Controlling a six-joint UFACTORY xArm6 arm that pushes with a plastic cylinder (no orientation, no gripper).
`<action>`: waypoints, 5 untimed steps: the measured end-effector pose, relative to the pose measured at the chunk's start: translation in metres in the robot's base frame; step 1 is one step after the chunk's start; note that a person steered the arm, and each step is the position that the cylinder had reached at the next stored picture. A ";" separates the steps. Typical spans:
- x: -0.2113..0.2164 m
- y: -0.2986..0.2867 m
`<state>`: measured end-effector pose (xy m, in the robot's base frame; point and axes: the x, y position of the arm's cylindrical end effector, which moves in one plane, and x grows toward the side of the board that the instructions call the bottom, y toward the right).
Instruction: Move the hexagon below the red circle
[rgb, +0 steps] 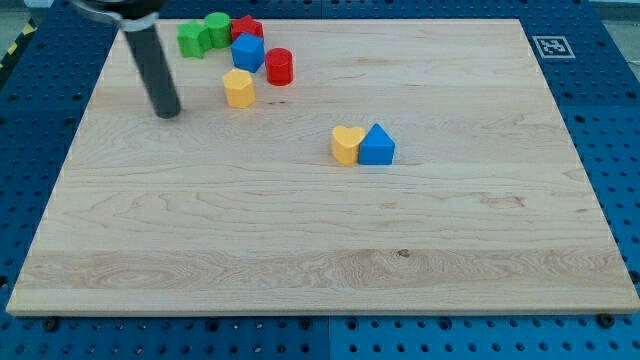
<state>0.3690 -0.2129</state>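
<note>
The yellow hexagon (239, 88) lies near the view's top left, just left of and slightly below the red circle (279, 66). My tip (167, 112) rests on the board to the left of the hexagon, about 70 pixels away, not touching any block. A blue block (248, 51) sits above the hexagon, touching the red circle's left side.
A green star-like block (193, 39), a green round block (217, 28) and a red block (247, 27) cluster at the top edge. A yellow heart (347, 144) and a blue triangular block (377, 145) touch each other mid-board. A marker tag (551, 46) sits at the top right.
</note>
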 end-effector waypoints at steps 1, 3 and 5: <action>-0.029 0.001; -0.018 0.074; 0.015 0.098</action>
<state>0.3841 -0.1149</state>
